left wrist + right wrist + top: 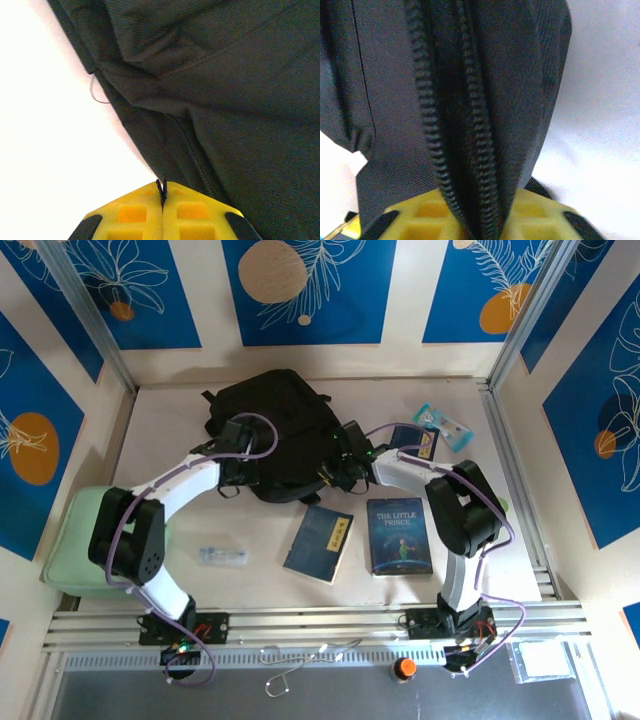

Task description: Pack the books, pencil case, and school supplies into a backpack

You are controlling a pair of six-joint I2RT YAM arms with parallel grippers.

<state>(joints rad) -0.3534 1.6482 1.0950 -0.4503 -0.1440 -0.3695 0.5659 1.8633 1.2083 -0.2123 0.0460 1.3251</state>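
The backpack (280,425) lies at the far centre of the surface (250,590).

The left tool (162,194) is at the backpack's near-left edge. Its fingers are pressed together, pinching a thin black strand of the backpack beside a zip line.

The right tool (480,212) is at the backpack's near-right side, pinching its zip-edged fabric.

The labelled book (319,542) lies near centre. The Little Prince book (399,535) lies just right of it, not touching. The third book (412,440) lies far right, beside the right arm.
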